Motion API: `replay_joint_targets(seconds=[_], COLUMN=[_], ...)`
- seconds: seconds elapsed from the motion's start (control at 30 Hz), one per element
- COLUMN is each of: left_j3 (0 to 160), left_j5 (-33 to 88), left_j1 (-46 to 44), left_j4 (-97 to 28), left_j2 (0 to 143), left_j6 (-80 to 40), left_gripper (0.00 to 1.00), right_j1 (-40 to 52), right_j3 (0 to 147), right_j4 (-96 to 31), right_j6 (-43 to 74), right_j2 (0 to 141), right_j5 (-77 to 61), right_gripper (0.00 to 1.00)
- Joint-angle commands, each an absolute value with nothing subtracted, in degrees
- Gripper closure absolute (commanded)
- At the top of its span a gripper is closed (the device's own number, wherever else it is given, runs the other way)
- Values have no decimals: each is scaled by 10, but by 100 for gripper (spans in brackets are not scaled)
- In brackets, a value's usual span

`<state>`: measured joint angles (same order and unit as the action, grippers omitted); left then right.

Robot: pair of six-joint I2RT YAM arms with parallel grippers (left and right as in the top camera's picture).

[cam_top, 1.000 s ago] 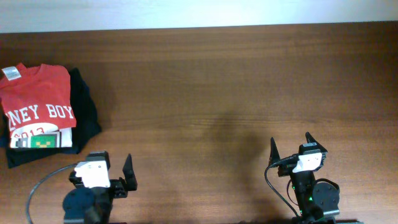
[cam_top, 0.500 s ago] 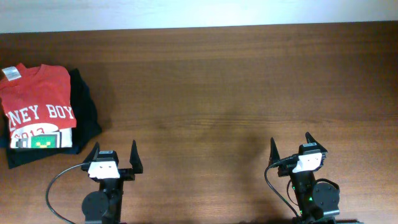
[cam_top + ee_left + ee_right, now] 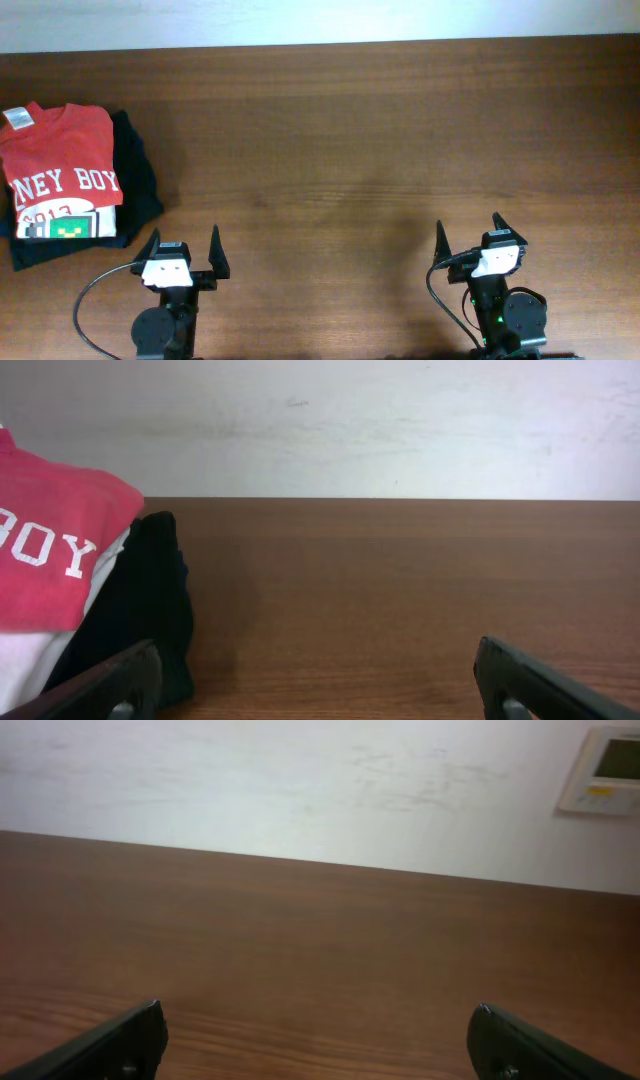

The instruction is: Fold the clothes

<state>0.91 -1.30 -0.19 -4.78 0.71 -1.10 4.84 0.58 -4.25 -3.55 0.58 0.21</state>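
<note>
The red-orange T-shirt point(image 3: 58, 160) with white lettering and a small white neck label lies folded at the far left of the table, on top of a pile. It also shows at the left of the left wrist view point(image 3: 55, 545). My left gripper point(image 3: 183, 241) is open and empty at the front, to the right of and nearer than the pile; its fingers point(image 3: 318, 672) frame bare wood. My right gripper point(image 3: 467, 229) is open and empty at the front right, over bare wood point(image 3: 315, 1030).
Under the red shirt lie a white T-shirt with a green pixel graphic point(image 3: 70, 226) and a black folded garment point(image 3: 138, 180), also seen in the left wrist view point(image 3: 140, 600). A white wall with a small panel point(image 3: 603, 770) stands behind the table's far edge.
My left arm turned from an angled pose one second ago to face straight ahead, both fingers now showing spread. It has held still since half a second ago. The right arm has not moved.
</note>
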Motion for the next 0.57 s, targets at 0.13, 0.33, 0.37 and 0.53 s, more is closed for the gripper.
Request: replay_joint_targets(seconds=[0.13,0.33,0.37,0.53], left_j3=[5,5,5,5], left_j5=[-4,-4,-4,-4], left_j1=[-1,-1,-1,-1], left_j4=[-48,-48,-48,-48], left_j2=[3,3,3,3], left_j6=[-2,-2,-2,-2], left_gripper=[1,1,1,1], right_j1=[21,21,21,21], right_j3=[3,3,3,3], right_j4=[-47,-47,-47,-47], right_j6=[-39,-39,-39,-39], right_j2=[3,3,3,3], right_j5=[7,7,7,7], right_gripper=[1,1,1,1])
